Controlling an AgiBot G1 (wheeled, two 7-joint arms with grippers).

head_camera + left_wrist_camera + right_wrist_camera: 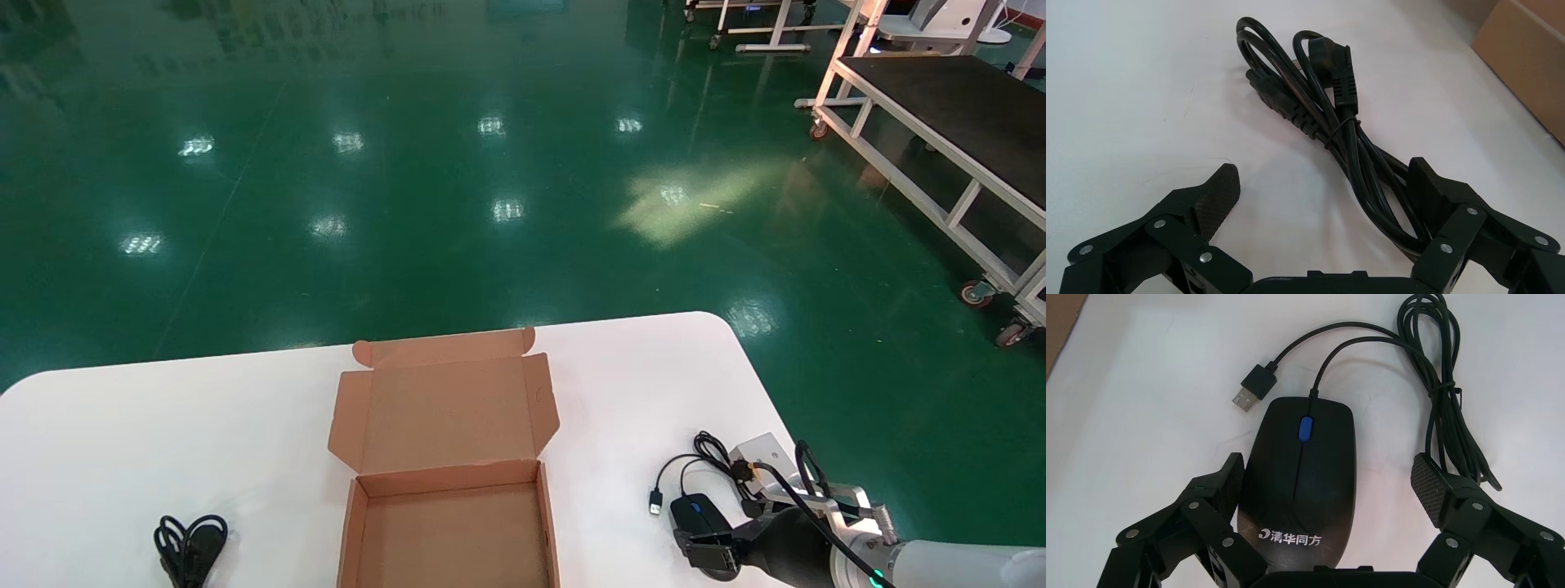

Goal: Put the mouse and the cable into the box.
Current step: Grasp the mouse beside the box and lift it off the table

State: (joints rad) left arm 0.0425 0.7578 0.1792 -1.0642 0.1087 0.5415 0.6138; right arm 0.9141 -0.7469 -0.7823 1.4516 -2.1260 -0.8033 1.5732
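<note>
On white counter (122, 441): open brown cardboard box (449, 531), empty. Black wired mouse (696, 516) lay right of it, between spread fingers of right tool (1329, 478), ungripped. Bundled black power cable (1333, 122) lay left of box, spread left tool (1321, 184) over one end. Neither was packed yet.

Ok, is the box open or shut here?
Open: the box lid is folded back, visible floor bare. The mouse, within the right gripper, and cable, by the left gripper, lie outside.
</note>
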